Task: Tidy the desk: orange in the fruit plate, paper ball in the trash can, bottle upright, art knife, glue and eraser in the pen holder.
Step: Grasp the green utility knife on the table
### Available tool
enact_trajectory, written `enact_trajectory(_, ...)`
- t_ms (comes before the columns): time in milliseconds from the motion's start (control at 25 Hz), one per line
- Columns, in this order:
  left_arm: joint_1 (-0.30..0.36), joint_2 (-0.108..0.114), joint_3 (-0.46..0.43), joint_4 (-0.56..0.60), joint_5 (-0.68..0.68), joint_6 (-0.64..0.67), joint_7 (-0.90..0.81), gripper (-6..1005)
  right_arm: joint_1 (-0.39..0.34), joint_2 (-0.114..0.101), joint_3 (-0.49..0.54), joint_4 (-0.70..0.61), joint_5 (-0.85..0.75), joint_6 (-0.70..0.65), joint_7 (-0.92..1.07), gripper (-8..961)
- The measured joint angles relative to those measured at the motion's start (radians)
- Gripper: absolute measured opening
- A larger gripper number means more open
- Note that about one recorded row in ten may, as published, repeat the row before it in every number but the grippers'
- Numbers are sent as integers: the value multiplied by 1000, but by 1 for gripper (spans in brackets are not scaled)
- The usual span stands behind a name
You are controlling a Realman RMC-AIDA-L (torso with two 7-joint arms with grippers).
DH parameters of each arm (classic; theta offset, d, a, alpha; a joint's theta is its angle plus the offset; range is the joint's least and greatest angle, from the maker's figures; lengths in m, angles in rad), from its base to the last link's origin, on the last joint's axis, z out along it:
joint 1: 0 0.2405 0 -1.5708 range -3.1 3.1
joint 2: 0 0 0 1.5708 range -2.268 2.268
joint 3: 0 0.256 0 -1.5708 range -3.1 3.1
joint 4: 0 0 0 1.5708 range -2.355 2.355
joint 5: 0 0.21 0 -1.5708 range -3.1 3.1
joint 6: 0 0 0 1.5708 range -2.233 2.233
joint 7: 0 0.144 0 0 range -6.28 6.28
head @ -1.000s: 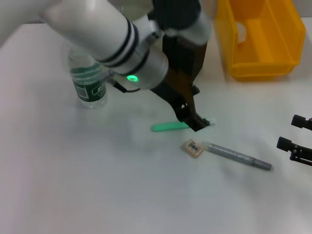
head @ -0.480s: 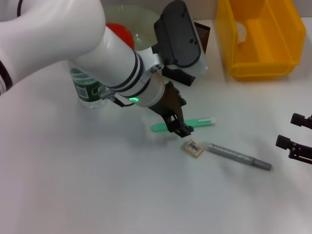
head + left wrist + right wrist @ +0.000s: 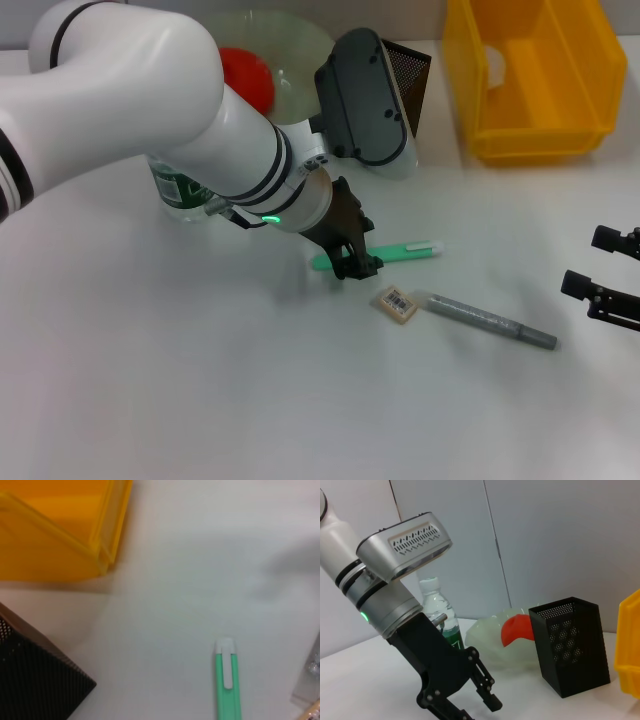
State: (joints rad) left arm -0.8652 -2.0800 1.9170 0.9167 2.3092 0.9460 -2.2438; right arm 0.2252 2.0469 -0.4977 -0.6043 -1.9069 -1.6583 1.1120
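With the orange (image 3: 246,75) plated and the bottle (image 3: 182,190) upright, the closing left gripper (image 3: 352,262) came down onto the green art knife (image 3: 385,254); eraser (image 3: 397,304) and what was probably the glue (image 3: 490,322) lay on the table (image 3: 200,400), right gripper (image 3: 600,275) open, parked.

One green knife (image 3: 385,254) with a white clip. One eraser (image 3: 397,303) bearing a barcode label. One grey glue stick (image 3: 490,321) (long and thin, pen-like). One bottle (image 3: 182,190) with a green label, standing upright. One black mesh pen holder (image 3: 571,645). One clear plate (image 3: 298,68), holding one orange (image 3: 247,75) (more red than orange in colour). One yellow bin (image 3: 535,75), with one white paper ball (image 3: 494,62) showing inside it. Two arms: one left gripper (image 3: 352,254), fingers closing on the knife; one right gripper (image 3: 598,268), off at the table's edge, fingers parted. One white table (image 3: 200,380).
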Motion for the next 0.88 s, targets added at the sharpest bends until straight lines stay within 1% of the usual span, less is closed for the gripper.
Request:
enact_trajectory(160, -4, 0, 1, -15, 0, -6, 6, 463, 2, 2, 0, 0, 0, 7, 0, 820)
enact_trajectory(320, -5, 0, 2, -18, 1, -7, 8, 352, 3, 3, 1, 0, 0, 9, 0, 820)
enact_trajectory(440, -7, 0, 2, -26, 2, -8, 9, 290, 6, 3, 1, 4, 0, 9, 0, 820)
enact_trajectory(880, -11, 0, 1, -45, 3, -7, 23, 239, 15, 3, 1, 10, 0, 10, 0, 820)
